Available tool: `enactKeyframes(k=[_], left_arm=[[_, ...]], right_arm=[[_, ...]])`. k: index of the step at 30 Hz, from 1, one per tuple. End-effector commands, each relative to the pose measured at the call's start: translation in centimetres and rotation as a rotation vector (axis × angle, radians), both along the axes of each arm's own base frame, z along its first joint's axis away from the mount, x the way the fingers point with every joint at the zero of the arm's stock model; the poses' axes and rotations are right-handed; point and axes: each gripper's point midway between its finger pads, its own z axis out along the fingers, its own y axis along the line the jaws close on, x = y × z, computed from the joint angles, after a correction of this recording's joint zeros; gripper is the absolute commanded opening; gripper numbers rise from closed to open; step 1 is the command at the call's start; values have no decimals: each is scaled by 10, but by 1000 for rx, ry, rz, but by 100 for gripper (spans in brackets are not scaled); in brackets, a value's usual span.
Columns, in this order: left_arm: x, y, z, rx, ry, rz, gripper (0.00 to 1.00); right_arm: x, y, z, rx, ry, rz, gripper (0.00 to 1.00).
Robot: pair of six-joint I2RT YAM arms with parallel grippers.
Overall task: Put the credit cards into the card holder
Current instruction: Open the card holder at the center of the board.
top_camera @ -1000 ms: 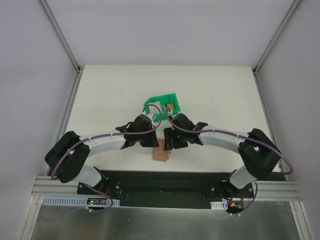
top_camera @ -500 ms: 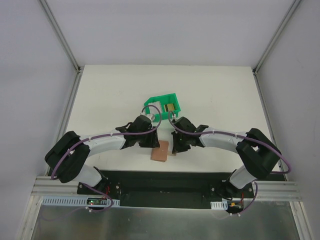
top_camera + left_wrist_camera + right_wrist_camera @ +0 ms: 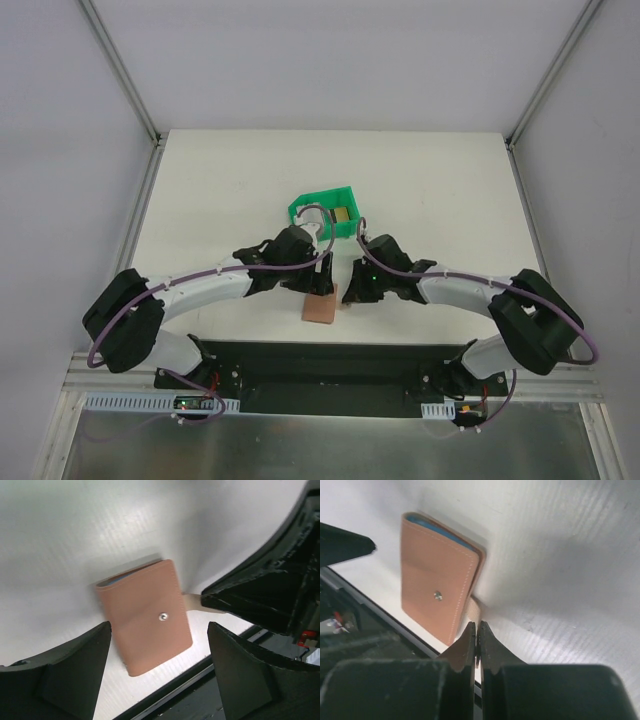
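Observation:
The card holder (image 3: 320, 309), a closed tan-brown wallet with a metal snap, lies near the table's front edge. It also shows in the left wrist view (image 3: 145, 615) and the right wrist view (image 3: 437, 582). My right gripper (image 3: 476, 628) is shut, pinching the end of its snap tab (image 3: 474, 611) at the wallet's right side (image 3: 347, 297). My left gripper (image 3: 159, 665) hangs open just above the wallet (image 3: 322, 283), a finger on either side and nothing between them. One gold-olive credit card (image 3: 342, 214) lies in the green bin. A blue edge shows inside the wallet.
The green bin (image 3: 322, 195) stands just behind both grippers, mid-table. A black base plate (image 3: 320, 360) runs along the near edge right below the wallet. Grey walls and metal posts enclose the white table (image 3: 450, 190).
My left gripper has opened and risen a little over the wallet. My right gripper has shut on the snap tab and shifted slightly right and nearer. The wallet has stayed in place.

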Motion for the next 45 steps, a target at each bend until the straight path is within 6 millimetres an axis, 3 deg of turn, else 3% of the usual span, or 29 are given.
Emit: enactKeyframes(k=[1,13,26,32,40,43,45], left_arm=[[0,-2,11,47,-54,-54,77],[-3,2,12,86,-63,-49,76],[-5,15,6,113,-72,-13,58],[-3,19,7,122,-91,-4,41],[-1,25,6,139,-98,31,2],[0,37,4,171,-101,85,0],[-2,49,-1,190,-101,143,0]], right_arm=[[11,21,41,201,-59,-24,0],[13,38,87,385,-110,-7,0],[14,35,78,357,-90,-22,0],[14,34,74,340,-87,-18,0],[17,27,67,291,-94,-28,0],[21,16,61,242,-101,-47,1],[26,14,69,257,-133,-45,0]])
